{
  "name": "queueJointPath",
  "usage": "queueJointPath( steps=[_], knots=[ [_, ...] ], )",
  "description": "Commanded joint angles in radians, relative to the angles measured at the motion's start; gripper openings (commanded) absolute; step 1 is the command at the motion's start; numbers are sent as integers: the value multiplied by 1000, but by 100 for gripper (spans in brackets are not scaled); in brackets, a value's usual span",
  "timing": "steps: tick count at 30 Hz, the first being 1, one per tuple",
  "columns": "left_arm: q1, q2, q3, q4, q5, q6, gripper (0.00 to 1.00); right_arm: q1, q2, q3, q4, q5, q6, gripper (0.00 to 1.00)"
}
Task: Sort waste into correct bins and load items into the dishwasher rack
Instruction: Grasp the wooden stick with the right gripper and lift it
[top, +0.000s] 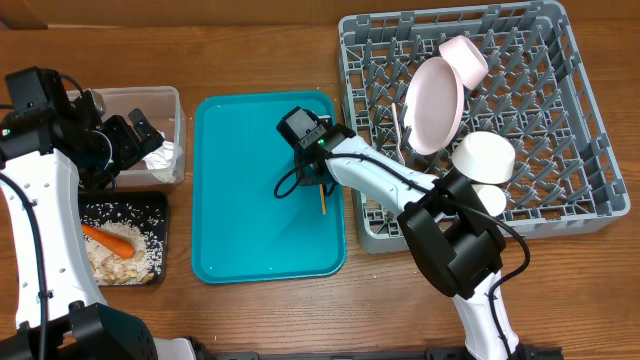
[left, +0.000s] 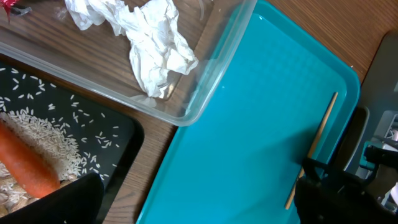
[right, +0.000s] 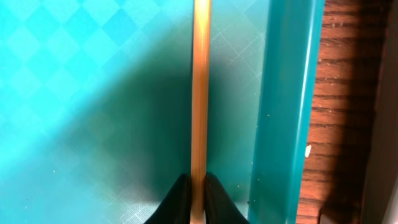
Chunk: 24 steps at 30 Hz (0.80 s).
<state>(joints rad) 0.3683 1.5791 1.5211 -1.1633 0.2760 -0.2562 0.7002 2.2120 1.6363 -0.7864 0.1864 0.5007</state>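
At the upper left of the overhead view the left gripper (top: 140, 135) hangs over the clear tub (top: 176, 98) with its jaws spread and nothing in them. The crumpled tissues (top: 166, 156) lie in the tub. Below it, the black tray (top: 160, 202) holds the carrot (top: 108, 240) and the rice (top: 142, 252).

At centre, on the teal tray (top: 240, 200), the right gripper (right: 198, 190) is closed, its tips pinching the chopstick (right: 200, 93). The grip seems to sit toward one end, though the arm hides part of the stick from above. A straight, slow lift therefore looks wise, so the long end does not swing or slip.

The tray floor has a diamond texture and its raised rim stands just beside the stick, so the stick should clear the rim before travelling right.

The rack (top: 590, 150) at the right has free pegs around the pink plate (top: 435, 105).
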Motion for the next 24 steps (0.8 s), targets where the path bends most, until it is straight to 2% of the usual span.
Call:
queueJointPath(
  steps=[1, 11, 24],
  knots=[
    [-2, -21, 17, 0, 5, -6, 100, -2, 25, -2, -11, -8, 2, 8],
    [-2, -21, 17, 0, 5, -6, 100, -4, 14, 26, -21, -7, -3, 4],
    [-2, -21, 17, 0, 5, -6, 100, -5, -137, 126, -132, -7, -35, 4]
  ],
)
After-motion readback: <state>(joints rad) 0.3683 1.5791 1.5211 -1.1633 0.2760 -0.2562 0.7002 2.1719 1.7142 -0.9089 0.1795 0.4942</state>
